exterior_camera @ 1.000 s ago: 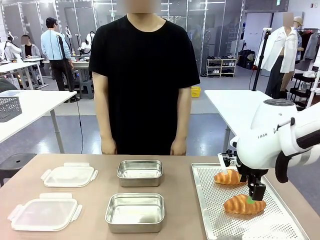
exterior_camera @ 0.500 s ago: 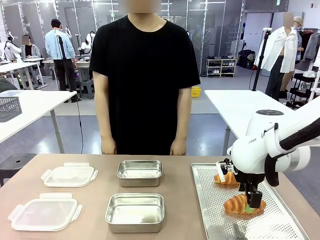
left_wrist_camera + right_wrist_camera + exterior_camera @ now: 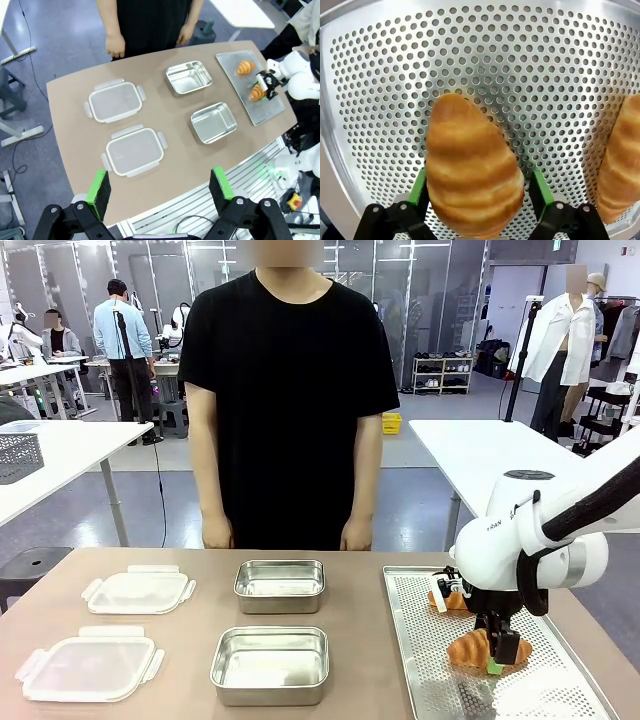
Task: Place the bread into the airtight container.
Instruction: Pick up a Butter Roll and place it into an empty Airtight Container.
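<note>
Fingers of the right gripper (image 3: 480, 190) stand wide open astride a croissant (image 3: 470, 160) lying on the perforated tray (image 3: 545, 65), not clamping it; the left gripper (image 3: 160, 187) hangs open, empty, above the surface (image 3: 175, 115).

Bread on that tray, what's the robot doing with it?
The robot's right hand is down over the nearer bread on the holey metal tray, with one green pad on each side. The bread lies on the tray, and I can't tell if it is squeezed yet. Another bread lies farther back. The near container and far container are empty, with the lids beside them. The left hand hangs open high above the table. The person stands across, arms down.
</note>
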Available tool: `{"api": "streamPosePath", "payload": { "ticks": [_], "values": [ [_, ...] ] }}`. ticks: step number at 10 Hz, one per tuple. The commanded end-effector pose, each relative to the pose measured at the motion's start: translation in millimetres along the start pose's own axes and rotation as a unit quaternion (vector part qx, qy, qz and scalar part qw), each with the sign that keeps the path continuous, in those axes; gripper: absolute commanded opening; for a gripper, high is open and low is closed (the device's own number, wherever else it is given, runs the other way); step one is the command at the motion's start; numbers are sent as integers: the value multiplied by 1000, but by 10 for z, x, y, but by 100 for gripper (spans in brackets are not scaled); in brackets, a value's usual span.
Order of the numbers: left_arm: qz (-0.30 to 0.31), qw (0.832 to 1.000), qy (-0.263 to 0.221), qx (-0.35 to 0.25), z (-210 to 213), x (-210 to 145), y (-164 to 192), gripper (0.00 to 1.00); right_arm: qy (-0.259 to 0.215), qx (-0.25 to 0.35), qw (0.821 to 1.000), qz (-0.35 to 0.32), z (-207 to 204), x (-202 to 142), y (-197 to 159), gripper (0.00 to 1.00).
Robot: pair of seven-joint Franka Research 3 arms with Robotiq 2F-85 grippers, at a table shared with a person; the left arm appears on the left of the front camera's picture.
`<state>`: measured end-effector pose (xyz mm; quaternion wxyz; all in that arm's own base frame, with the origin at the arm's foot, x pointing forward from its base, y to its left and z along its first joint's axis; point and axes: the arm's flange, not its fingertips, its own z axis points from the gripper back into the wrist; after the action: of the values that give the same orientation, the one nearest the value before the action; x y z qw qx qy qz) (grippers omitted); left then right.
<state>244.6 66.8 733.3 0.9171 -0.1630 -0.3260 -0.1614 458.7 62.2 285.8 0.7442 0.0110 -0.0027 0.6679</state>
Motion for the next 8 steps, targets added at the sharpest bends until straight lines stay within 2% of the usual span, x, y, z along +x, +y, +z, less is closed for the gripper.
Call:
{"api": "streamPosePath", "payload": {
  "ticks": [1,5,8],
  "values": [
    [-6,1000,1,1,19,15,-7,100,-3,2,1000,16,5,-19,-17,80],
    [-6,1000,1,1,19,15,-7,100,-13,-3,1000,12,167,-7,72,40],
    [-6,1000,1,1,19,15,-7,100,-2,-26,1000,8,746,246,267,40]
  ]
}}
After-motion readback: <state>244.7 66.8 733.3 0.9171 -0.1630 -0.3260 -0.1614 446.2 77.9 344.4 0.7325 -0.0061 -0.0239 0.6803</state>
